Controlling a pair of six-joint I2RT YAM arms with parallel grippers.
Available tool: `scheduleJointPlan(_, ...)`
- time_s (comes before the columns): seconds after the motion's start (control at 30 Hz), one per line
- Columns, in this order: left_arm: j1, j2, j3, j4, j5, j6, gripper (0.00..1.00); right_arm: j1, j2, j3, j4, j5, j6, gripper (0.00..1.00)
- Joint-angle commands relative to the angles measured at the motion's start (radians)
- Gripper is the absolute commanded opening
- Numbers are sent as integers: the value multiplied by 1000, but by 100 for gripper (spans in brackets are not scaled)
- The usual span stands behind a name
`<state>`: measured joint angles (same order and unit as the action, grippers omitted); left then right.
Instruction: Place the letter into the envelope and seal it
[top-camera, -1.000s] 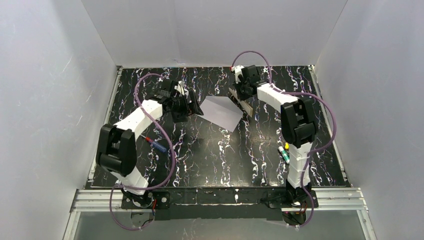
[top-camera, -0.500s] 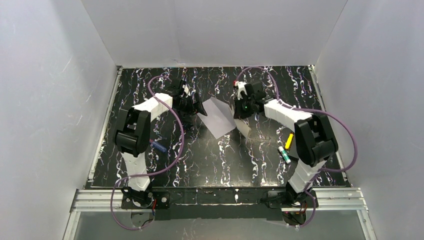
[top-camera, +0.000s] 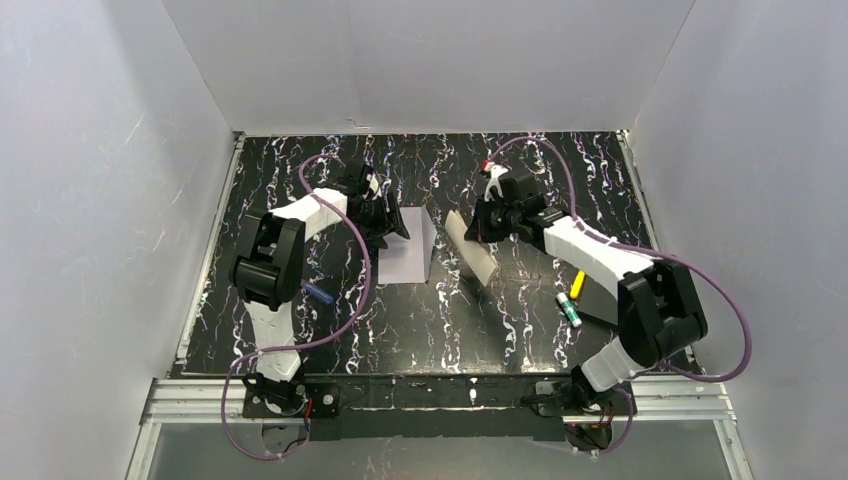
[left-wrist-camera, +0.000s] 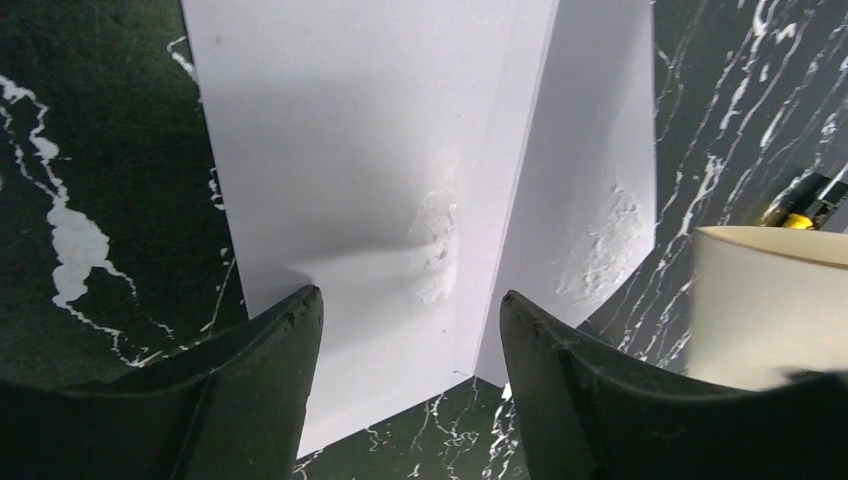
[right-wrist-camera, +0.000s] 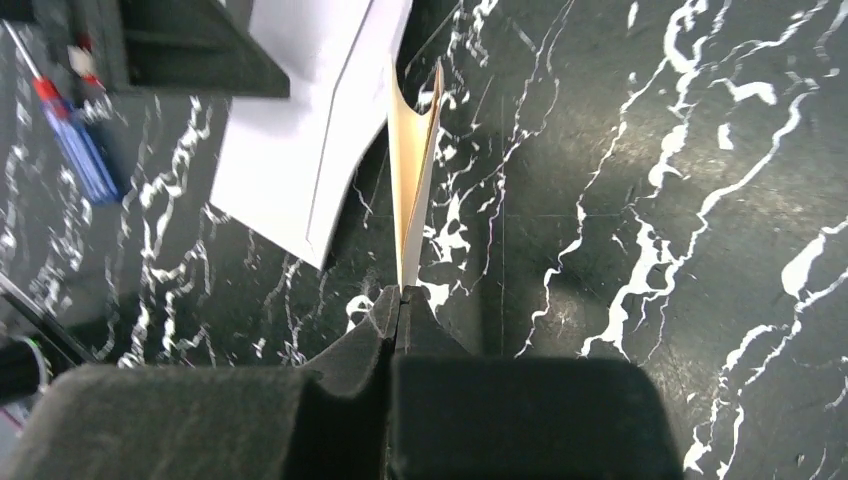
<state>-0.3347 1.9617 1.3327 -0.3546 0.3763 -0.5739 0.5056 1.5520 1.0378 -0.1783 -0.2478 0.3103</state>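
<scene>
Top view: one envelope (top-camera: 412, 250) lies flat on the tabletop (top-camera: 520, 320), its long axis running far to near, with the left pincer (top-camera: 392, 222) at its far-left edge. One letter (top-camera: 478, 258) is held just right of the envelope, apart from it, by the right pincer (top-camera: 478, 225), the nearer arm to it. Left wrist view: the left pincer (left-wrist-camera: 408, 305) stands part open, straddling the envelope (left-wrist-camera: 380, 150) and gripping nothing. A fold line runs lengthwise, and the flap side faces the letter (left-wrist-camera: 770, 300). Whether the fingers press the paper cannot be told. Right wrist view: the right pincer (right-wrist-camera: 400, 300) is clamped tight on the letter (right-wrist-camera: 412, 180), which is seen edge-on and bowed, with the envelope (right-wrist-camera: 300, 130) to its left. Judgement: insertion requires a leftward carry into the flap side.
</scene>
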Motion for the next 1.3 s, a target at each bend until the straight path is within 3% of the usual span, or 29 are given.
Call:
scheduleJointPlan(0.0, 3, -73, -37, -40, -57, 46, 63, 3, -108, 41, 89, 86, 158, 1)
scheduleJointPlan(0.13, 3, -154, -73, -64, -86, 67, 62, 65, -80, 36, 337, 141, 363, 1)
scheduleJointPlan(0.3, 3, -169, -73, -152, -158, 74, 43, 120, 79, 100, 508, 241, 513, 1)
scheduleJointPlan(0.37, 3, -167, -71, -173, -189, 79, 41, 125, 145, 107, 641, 198, 532, 1)
scheduleJointPlan(0.47, 2, -157, -65, -199, -184, 63, 43, 137, 224, 112, 698, 240, 509, 1)
scheduleJointPlan(0.63, 3, -121, -65, -212, -169, 37, 40, 142, 308, -58, 1034, 431, 480, 1)
scheduleJointPlan(0.77, 3, -127, -83, -154, -157, 53, 38, 125, 419, -42, 1145, 401, 442, 1)
scheduleJointPlan(0.9, 3, -118, -63, -194, -245, 69, 34, 129, 453, -72, 1211, 418, 413, 1)
scheduleJointPlan(0.97, 4, -93, -32, -267, -338, 51, 19, 128, 449, -82, 1191, 465, 344, 1)
scheduleJointPlan(1.03, 3, -55, -7, -308, -335, 28, 13, 128, 444, -90, 1184, 522, 267, 1)
scheduleJointPlan(1.27, 4, -7, -51, -263, -213, -93, 17, 142, 522, -100, 1347, 463, 186, 1)
